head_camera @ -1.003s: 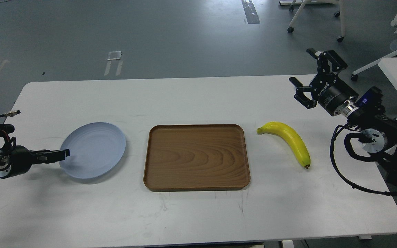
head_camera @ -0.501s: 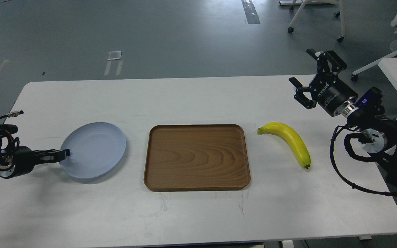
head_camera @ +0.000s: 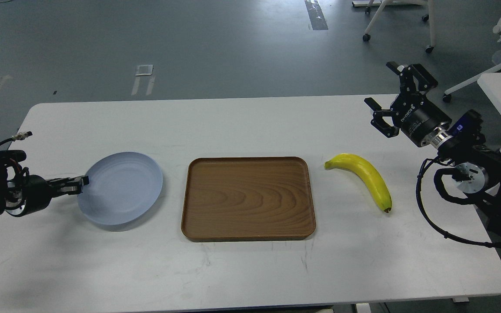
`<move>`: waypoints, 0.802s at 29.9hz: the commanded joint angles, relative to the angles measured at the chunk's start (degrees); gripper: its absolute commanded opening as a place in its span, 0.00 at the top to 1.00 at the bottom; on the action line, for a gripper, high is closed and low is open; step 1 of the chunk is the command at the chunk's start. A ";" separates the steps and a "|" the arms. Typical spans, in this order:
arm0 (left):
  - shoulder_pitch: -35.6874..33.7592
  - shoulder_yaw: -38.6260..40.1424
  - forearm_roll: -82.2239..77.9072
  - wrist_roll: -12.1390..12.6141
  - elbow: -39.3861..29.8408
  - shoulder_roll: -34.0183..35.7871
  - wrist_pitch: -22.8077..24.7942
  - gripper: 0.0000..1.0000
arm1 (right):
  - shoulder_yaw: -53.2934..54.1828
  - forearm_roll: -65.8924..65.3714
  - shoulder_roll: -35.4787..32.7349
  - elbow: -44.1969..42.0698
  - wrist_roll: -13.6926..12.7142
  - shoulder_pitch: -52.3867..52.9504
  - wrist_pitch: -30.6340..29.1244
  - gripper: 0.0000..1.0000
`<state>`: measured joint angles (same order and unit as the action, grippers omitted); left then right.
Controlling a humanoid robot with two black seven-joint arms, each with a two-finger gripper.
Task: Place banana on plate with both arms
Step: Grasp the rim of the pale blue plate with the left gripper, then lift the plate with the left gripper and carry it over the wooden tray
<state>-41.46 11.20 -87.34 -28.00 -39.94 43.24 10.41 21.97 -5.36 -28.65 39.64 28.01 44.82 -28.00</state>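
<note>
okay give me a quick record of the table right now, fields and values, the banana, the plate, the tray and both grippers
banana: lying on the white table, right of the tray, untouched
plate: left of the tray, left rim at the left gripper
tray: brown wood, centre of table, nothing in it
left gripper: at the plate's left rim, apparently clamped on it
right gripper: open, raised beyond the banana, holding nothing
task state: banana not yet on plate
</note>
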 commanded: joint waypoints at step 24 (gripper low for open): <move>-17.95 -5.04 -2.92 0.00 -15.44 -12.03 11.04 1.00 | -0.09 -0.17 0.00 -0.18 -0.01 0.00 0.00 0.01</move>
<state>-59.09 7.97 -89.97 -28.00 -56.34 34.80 21.42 21.88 -5.54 -28.65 39.45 27.98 44.82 -28.00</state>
